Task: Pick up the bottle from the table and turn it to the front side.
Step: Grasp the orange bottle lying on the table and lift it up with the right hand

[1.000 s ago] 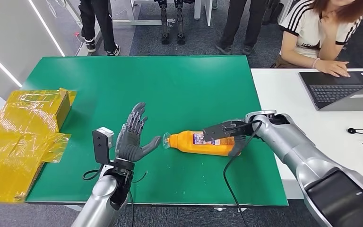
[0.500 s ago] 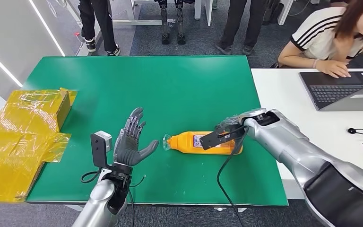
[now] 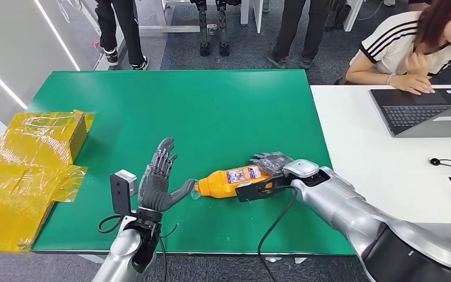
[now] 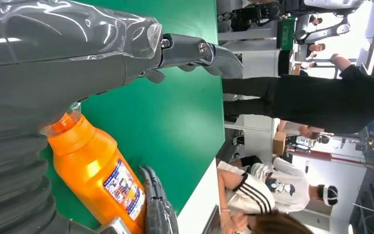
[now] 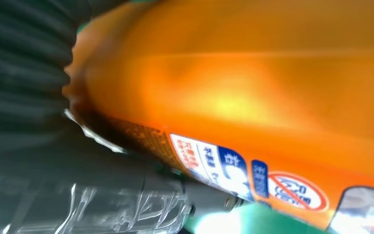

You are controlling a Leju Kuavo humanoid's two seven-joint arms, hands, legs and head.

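Observation:
An orange bottle (image 3: 226,181) with a white and blue label lies on its side on the green table (image 3: 223,111), clear cap pointing to my left. My right hand (image 3: 265,167) grips its base end, dark fingers extended along the far side. In the right wrist view the bottle (image 5: 253,92) is very close, label lowermost. My left hand (image 3: 158,179) stands open with fingers spread upward, its thumb touching the cap. The left wrist view shows the bottle (image 4: 100,178) neck-first against my left hand (image 4: 39,73). Whether the bottle is off the table I cannot tell.
A yellow tape-wrapped cardboard box (image 3: 32,161) lies at the table's left edge. To the right a white table (image 3: 376,153) carries a laptop (image 3: 426,111), with a seated person (image 3: 411,50) behind it. More people stand beyond the far edge.
My right hand has pulled the bottle toward me and to the left, and the cap now meets my left thumb. My left hand has drifted slightly nearer the front edge.

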